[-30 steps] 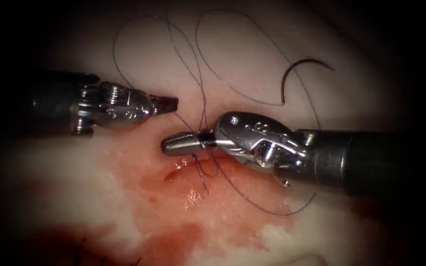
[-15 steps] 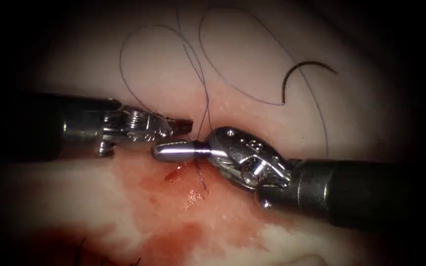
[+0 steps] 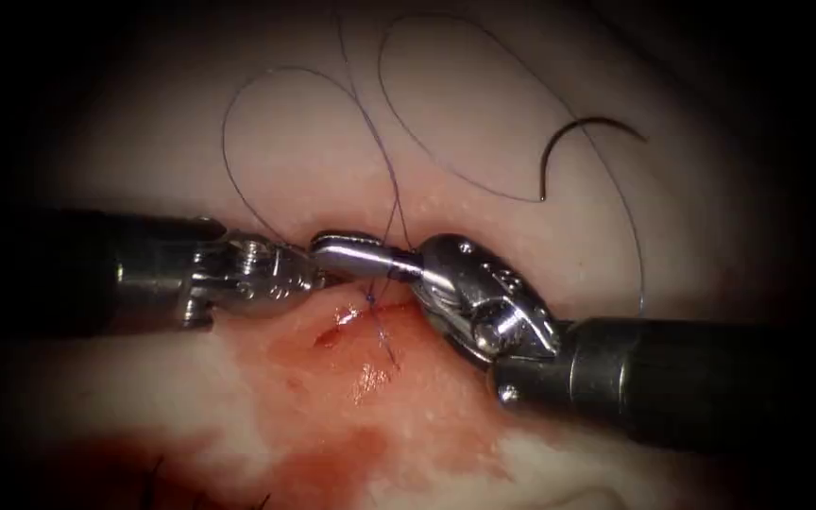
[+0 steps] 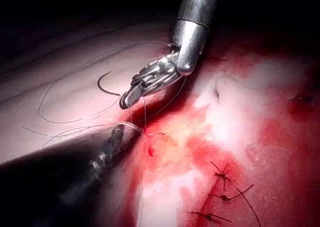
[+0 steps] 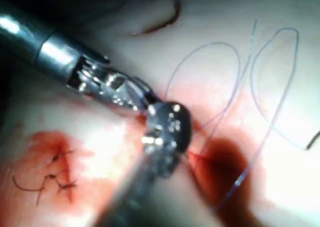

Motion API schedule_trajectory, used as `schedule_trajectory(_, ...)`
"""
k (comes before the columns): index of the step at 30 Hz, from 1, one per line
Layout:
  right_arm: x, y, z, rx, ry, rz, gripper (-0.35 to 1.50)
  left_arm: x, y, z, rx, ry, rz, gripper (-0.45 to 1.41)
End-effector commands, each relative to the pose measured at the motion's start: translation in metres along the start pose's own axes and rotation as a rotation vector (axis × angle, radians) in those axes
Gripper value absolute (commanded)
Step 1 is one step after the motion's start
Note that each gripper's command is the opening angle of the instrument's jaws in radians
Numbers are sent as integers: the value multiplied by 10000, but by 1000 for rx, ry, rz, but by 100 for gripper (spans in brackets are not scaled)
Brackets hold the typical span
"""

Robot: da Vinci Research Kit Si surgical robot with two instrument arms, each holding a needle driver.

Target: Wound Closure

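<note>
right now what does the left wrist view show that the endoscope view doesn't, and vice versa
Left wrist view adds: finished stitches with cut ends farther along the tissue. Endoscope view adds: thread wound round the shut jaws of the right tool, beside the left tool. Both: the needle lying free on the tissue, right of the cut, held by neither tool.

Endoscope: lit centre, dark vignette all round, heaviest 9 and 3 o'clock; glare on right tool (image 3: 361, 253).

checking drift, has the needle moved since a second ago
No. The needle lies free on the tissue right of the cut, at the same spot.
</note>
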State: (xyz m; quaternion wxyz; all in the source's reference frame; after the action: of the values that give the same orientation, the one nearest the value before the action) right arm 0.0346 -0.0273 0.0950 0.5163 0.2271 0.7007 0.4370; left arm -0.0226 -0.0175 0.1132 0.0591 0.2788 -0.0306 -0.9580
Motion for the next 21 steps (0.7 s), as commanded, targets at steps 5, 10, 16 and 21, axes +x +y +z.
schedule_trajectory(5, -9, 19, 3, -165, -10, 14, 49, 7, 5, 3, -8, -4, 2, -45)
schedule_trajectory(10, -22, 35, -14, -311, -58, 42, 71, 11, 8, 1, -14, -6, 2, -45)
schedule_trajectory(16, -51, 51, -29, -421, -128, 136, 88, 12, 9, 1, -14, -6, 2, -45)
schedule_trajectory(21, -60, 60, -33, -449, -141, 213, 81, 12, 8, 1, -19, -8, 3, -45)
